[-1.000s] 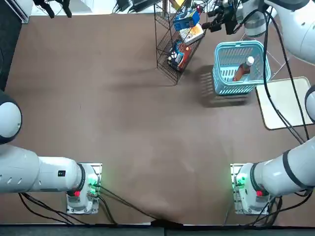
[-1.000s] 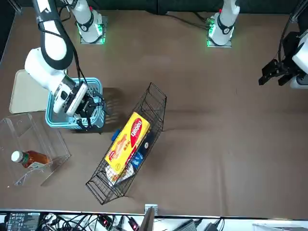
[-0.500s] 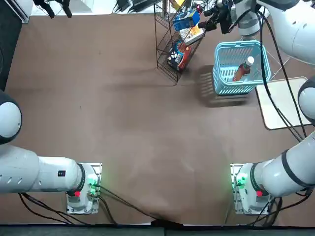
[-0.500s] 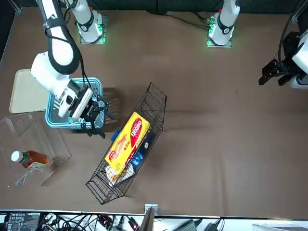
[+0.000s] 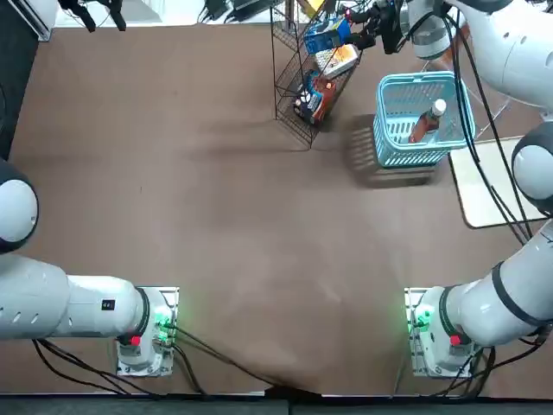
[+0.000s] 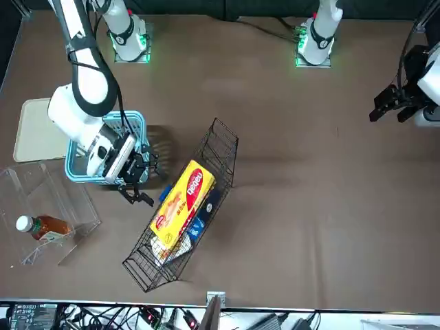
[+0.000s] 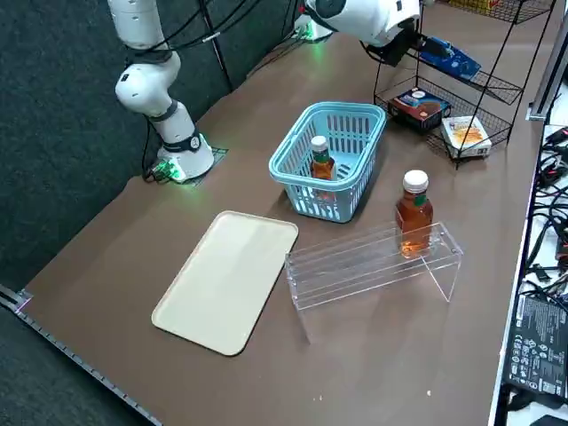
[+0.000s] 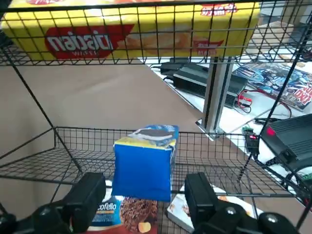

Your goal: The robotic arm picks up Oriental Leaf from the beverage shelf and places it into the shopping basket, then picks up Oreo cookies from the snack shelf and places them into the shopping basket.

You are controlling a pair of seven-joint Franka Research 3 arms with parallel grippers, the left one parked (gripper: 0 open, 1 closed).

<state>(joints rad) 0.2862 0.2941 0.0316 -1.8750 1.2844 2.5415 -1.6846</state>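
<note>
Inside the basket [image 7: 321,199], an upright bottle [image 7: 322,168] with a white cap. Nearer the camera than the basket, a clear shelf [image 7: 355,272] bearing another upright bottle [image 7: 414,218], and beside that a cream tray [image 7: 226,284]. Beyond the basket, a wire rack [image 7: 487,82] holding a blue packet [image 7: 451,60] above two boxes [image 7: 466,134], with the right gripper [image 7: 410,43] near the packet.

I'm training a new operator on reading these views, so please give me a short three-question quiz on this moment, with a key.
1. True or false: the Oriental Leaf bottle in the shopping basket is the only one in view.
2. What colour is the Oreo packet between the right gripper's two fingers?
3. Fill in: the beverage shelf is made of clear ____.

Key: 1. False, another sits on the beverage shelf; 2. Blue; 3. Plastic
</note>
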